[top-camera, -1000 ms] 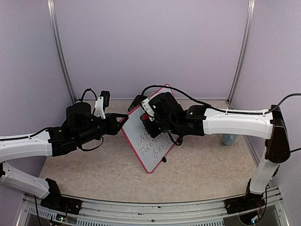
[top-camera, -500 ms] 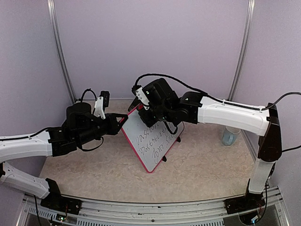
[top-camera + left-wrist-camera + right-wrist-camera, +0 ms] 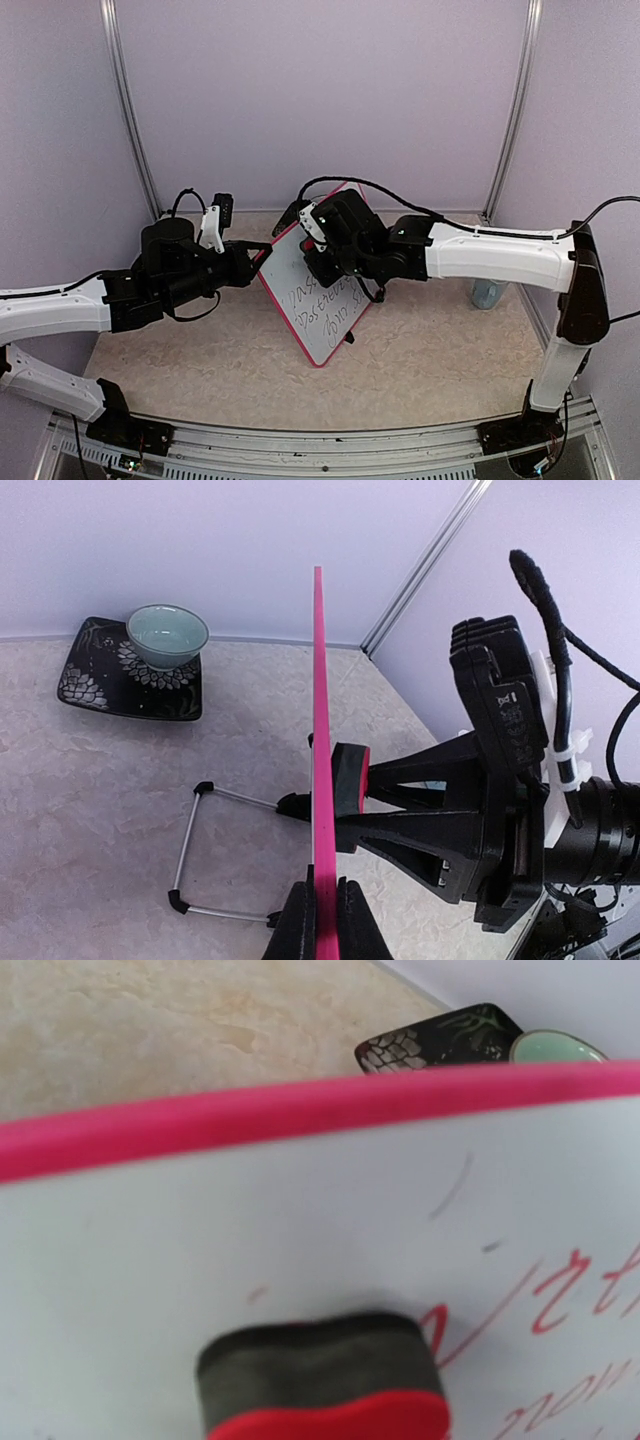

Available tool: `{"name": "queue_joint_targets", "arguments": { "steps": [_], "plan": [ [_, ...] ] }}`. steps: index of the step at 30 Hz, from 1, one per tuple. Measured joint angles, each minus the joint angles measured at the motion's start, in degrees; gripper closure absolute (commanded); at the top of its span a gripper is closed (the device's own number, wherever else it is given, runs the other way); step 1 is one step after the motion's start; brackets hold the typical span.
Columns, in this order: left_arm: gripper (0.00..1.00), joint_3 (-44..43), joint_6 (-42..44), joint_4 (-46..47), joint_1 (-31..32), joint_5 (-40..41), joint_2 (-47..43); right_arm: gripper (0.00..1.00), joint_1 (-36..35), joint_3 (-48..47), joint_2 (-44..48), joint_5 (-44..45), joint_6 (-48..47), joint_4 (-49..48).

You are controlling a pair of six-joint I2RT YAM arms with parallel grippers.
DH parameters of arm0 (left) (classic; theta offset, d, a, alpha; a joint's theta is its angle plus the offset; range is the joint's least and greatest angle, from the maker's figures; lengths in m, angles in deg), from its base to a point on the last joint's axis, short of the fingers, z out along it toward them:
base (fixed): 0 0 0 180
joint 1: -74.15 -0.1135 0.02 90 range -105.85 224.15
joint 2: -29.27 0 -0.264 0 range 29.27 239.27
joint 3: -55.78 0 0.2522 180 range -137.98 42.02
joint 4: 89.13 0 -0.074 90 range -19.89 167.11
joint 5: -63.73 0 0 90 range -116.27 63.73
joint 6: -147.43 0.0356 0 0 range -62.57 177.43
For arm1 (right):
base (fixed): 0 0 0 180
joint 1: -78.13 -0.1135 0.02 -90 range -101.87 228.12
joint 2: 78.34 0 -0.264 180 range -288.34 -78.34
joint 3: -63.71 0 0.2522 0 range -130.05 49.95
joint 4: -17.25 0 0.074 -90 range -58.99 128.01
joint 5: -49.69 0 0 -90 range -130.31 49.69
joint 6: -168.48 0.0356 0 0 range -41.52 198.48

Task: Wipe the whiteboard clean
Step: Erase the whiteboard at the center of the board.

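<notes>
The whiteboard (image 3: 322, 318) stands tilted on the table, with a pink-red frame and red handwriting on its face. My left gripper (image 3: 262, 252) is shut on its left edge; in the left wrist view the board (image 3: 318, 710) runs edge-on between my fingers (image 3: 345, 925). My right gripper (image 3: 316, 262) is shut on the eraser (image 3: 325, 1390), a red block with a dark felt pad. The pad presses on the board's face (image 3: 300, 1200) near its upper part, just left of the first red letters. The eraser also shows against the board in the left wrist view (image 3: 350, 780).
A black patterned plate (image 3: 120, 680) with a pale green bowl (image 3: 167, 635) on it sits behind the board. The board's wire stand (image 3: 205, 850) rests on the table. A bluish cup (image 3: 487, 296) stands at the right, behind the right arm.
My right gripper swept the eraser up towards the board's top-left edge, then came back down onto the upper part of the board. The left gripper and the board have stayed still.
</notes>
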Motion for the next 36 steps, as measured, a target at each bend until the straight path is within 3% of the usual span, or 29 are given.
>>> {"name": "queue_joint_targets", "arguments": {
  "steps": [7, 20, 26, 36],
  "plan": [
    [1.0, 0.0, 0.0, 0.04, 0.09, -0.11, -0.02, 0.72, 0.0, -0.5, 0.09, -0.13, 0.17, 1.01],
    [1.0, 0.11, -0.04, 0.0, 0.11, 0.42, -0.09, 0.72, 0.09, -14.91, -5.51, 1.42, -1.57, 12.13],
    [1.0, 0.11, -0.02, -0.02, 0.11, 0.46, -0.09, 0.72, 0.09, -14.05, -5.38, 1.73, -1.75, 11.17],
    [1.0, 0.11, 0.0, -0.17, 0.11, 0.5, -0.09, 0.72, 0.48, -4.98, -2.58, 2.05, -0.68, 5.66]
  ]
}}
